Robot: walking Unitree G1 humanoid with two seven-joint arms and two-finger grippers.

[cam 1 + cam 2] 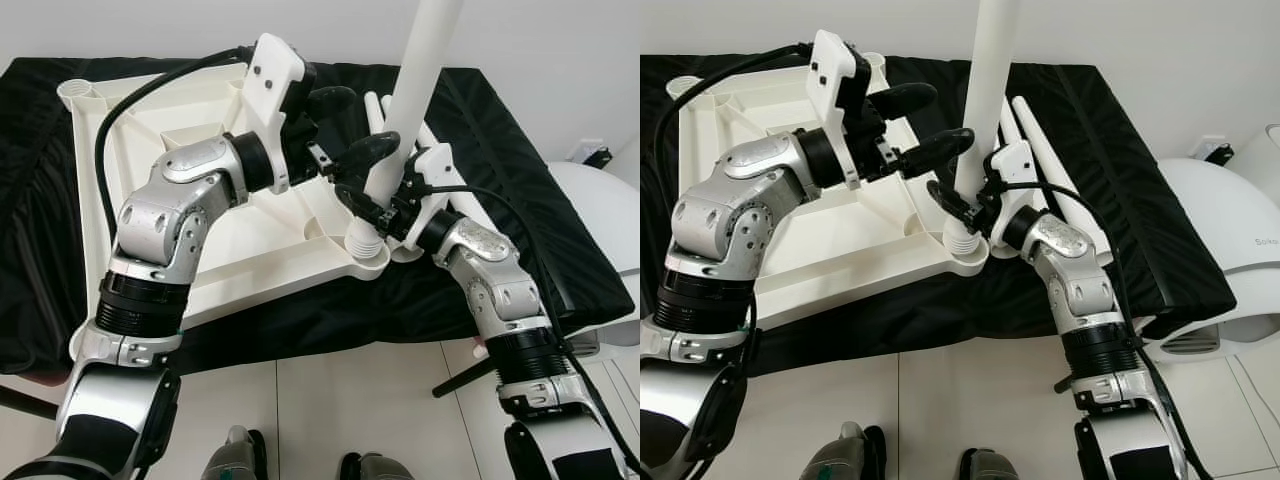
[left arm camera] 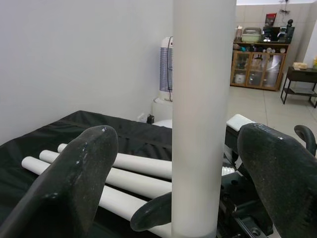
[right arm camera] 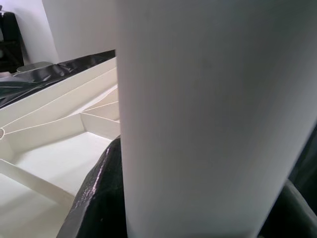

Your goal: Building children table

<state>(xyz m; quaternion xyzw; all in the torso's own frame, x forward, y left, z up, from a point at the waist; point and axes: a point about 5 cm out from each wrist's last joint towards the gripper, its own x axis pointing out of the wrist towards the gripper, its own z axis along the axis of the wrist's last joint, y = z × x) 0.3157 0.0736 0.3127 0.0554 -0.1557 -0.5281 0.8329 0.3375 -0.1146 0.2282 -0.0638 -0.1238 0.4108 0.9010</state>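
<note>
The white table top [image 1: 250, 240] lies upside down on a black-covered surface [image 1: 40, 250]. A white table leg [image 1: 420, 80] stands upright with its threaded end [image 1: 365, 243] at the near right corner socket [image 1: 372, 264]. My right gripper [image 1: 380, 200] is shut on the leg just above the thread; in the right wrist view a black finger [image 3: 99, 198] presses against the leg [image 3: 213, 114]. My left gripper [image 1: 360, 125] is open higher up, its fingers [image 2: 74, 173] on either side of the leg [image 2: 203, 119] with gaps showing.
Spare white legs [image 1: 1045, 160] lie on the black cover behind and to the right of the standing leg. A white rounded appliance [image 1: 1230, 250] stands on the floor at the right. The cover's near edge [image 1: 300, 345] drops to tiled floor by my feet.
</note>
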